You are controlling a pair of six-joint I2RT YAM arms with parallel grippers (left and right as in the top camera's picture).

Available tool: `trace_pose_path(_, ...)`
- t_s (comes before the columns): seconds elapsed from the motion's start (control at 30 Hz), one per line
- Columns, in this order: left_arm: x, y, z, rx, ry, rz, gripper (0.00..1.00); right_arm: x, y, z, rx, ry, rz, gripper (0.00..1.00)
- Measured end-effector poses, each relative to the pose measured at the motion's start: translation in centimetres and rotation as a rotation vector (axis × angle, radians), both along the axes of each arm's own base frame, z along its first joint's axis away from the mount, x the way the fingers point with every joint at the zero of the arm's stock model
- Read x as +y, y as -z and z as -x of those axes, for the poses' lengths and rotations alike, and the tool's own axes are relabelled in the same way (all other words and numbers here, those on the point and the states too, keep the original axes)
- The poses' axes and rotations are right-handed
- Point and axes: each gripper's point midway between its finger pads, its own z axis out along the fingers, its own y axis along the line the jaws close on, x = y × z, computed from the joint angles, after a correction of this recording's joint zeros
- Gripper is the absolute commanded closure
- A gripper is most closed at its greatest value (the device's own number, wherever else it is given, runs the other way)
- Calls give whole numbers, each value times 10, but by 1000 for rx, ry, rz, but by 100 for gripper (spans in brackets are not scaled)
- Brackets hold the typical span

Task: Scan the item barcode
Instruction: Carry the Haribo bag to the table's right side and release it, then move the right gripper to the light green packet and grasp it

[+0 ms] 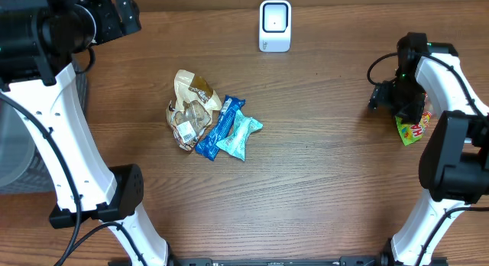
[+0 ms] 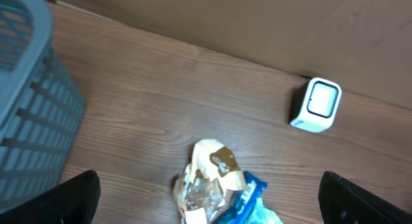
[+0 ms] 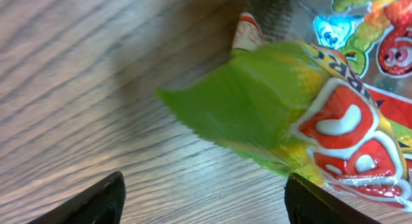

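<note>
The white barcode scanner stands at the table's back edge, also in the left wrist view. A green, yellow and red candy bag lies flat at the far right. My right gripper hovers low at its left edge. It is open, and in the right wrist view only bare wood lies between its fingers. The bag's green corner lies just ahead, close to the right fingertip. My left gripper is open and empty, held high at the back left.
A pile of snack packets lies left of centre: a tan one, a blue one and a teal one. A grey slatted basket stands on the table's left side.
</note>
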Motion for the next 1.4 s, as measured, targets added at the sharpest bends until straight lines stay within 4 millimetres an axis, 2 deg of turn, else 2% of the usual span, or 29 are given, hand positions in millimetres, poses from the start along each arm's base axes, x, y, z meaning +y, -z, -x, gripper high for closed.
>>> trace_pose_path(0.03,1,-1,1,-2,-6,-7,0,4,-6,-3,-14,0,-24,21)
trace_pose_path(0.13,9,-15,15,-33,-37,-27,0,28,-45,-18,-126,-11,-137,17)
trace_pose_path(0.2,14,-34,32,-83,-60,-41,0,56,-92,-31,-274,-37,-244,8)
trace_pose_path(0.23,16,-44,41,-109,-69,-47,0,73,-115,-36,-341,-52,-297,0)
trace_pose_path(0.27,17,-50,47,-127,-76,-53,0,85,-130,-39,-389,-70,-336,0)
trace_pose_path(0.3,18,-57,55,-148,-84,-59,0,107,-149,-43,-445,-96,-400,0)
trace_pose_path(0.37,17,-70,66,-186,-90,-68,0,149,-167,-43,-477,-134,-508,0)
trace_pose_path(0.43,18,-70,66,-186,-92,-70,0,190,-159,-34,-431,-174,-572,0)
trace_pose_path(0.5,19,-65,60,-171,-92,-68,0,215,-144,-26,-390,-182,-573,4)
trace_pose_path(0.53,19,-62,58,-163,-92,-68,0,223,-138,-23,-374,-183,-567,9)
trace_pose_path(0.6,20,-55,51,-143,-91,-65,0,256,-113,-9,-329,-185,-519,13)
trace_pose_path(0.67,20,-52,49,-134,-91,-64,0,277,-96,-1,-325,-175,-459,17)
trace_pose_path(0.87,20,-52,49,-134,-91,-64,0,320,-63,19,-357,-157,-371,29)
trace_pose_path(0.97,20,-52,49,-133,-91,-64,0,328,-49,19,-355,-145,-366,30)
trace_pose_path(1.07,20,-52,49,-134,-91,-64,0,335,-23,14,-317,-164,-390,27)
trace_pose_path(1.17,20,-52,49,-133,-91,-64,0,336,6,13,-261,-249,-431,11)
trace_pose_path(1.27,20,-52,49,-133,-91,-64,0,324,14,7,-259,-340,-446,5)
trace_pose_path(1.4,20,-52,49,-133,-91,-64,0,304,7,-15,-335,-509,-516,4)
